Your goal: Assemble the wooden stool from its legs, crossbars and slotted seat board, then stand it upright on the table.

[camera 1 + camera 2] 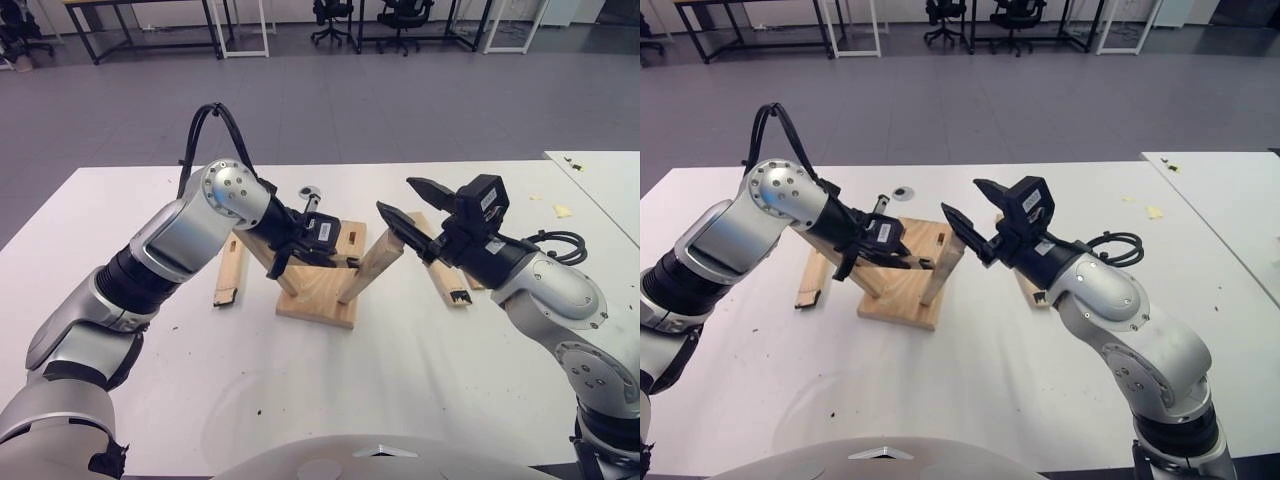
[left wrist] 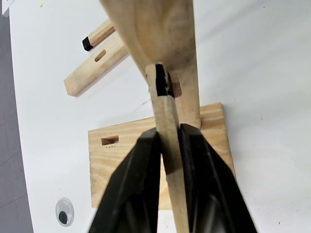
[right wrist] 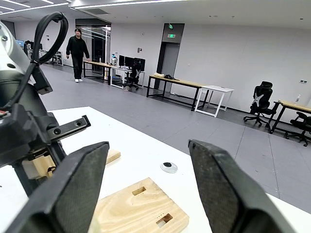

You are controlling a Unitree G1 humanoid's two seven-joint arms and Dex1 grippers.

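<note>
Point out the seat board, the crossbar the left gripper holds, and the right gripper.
seat board (image 1: 318, 302), left eye view, bare near end of the board.
crossbar (image 2: 166, 110), left wrist view, shaft near its dark tip.
right gripper (image 1: 394, 193), left eye view, midway between its open fingertips.

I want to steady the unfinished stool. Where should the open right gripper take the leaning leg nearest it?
Probably the upper half of that leg, from the robot's right: it leans toward the right gripper, its foot sits in the seat board, and the left gripper holds a crossbar opposite.
</note>
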